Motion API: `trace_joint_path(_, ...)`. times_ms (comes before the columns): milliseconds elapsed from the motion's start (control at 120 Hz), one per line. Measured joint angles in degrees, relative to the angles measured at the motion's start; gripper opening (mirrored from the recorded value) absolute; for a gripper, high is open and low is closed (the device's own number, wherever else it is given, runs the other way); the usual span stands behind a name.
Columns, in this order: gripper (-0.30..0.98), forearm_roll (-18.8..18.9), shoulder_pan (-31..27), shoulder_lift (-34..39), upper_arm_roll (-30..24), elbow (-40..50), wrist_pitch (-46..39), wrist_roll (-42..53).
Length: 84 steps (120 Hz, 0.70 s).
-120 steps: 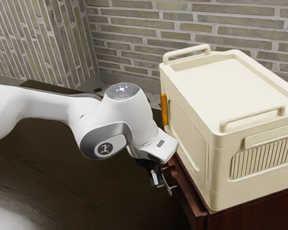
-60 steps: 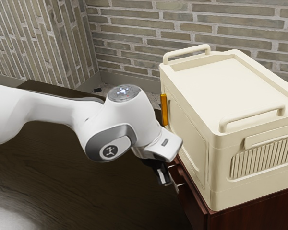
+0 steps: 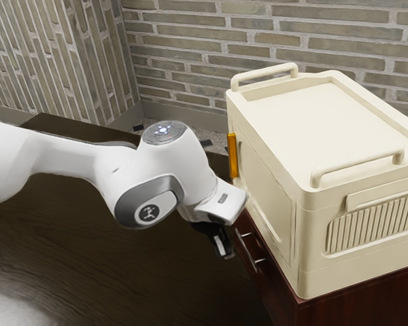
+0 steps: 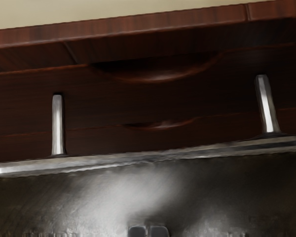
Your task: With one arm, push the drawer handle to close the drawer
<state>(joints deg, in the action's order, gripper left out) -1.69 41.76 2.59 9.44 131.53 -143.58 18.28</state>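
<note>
While any gap shows, push square: empty gripper [image 4: 148, 231], fingertips together, lower centre of exterior view, just off handle [image 4: 113, 160]; meet bar midway between posts, press evenly toward drawer front [image 4: 163, 98] beyond, seemingly near flush.

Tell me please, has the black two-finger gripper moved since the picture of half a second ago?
Yes. Judged against the cream box, the black gripper has moved back toward the exterior view's left, away from the silver metal handle.
</note>
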Motion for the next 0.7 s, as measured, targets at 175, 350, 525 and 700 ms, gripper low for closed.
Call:
trace_joint_path(175,-0.1,-0.12,3.43,7.62,0.07,3.85,3.68,-0.25)
trace_joint_path(350,-0.1,0.17,2.74,17.94,0.22,5.12,11.51,-0.81)
trace_joint_path(525,0.25,0.44,2.72,23.34,0.27,5.21,19.22,-1.71)
trace_joint_path(700,0.48,2.94,3.09,25.08,0.49,4.77,24.68,-2.49)
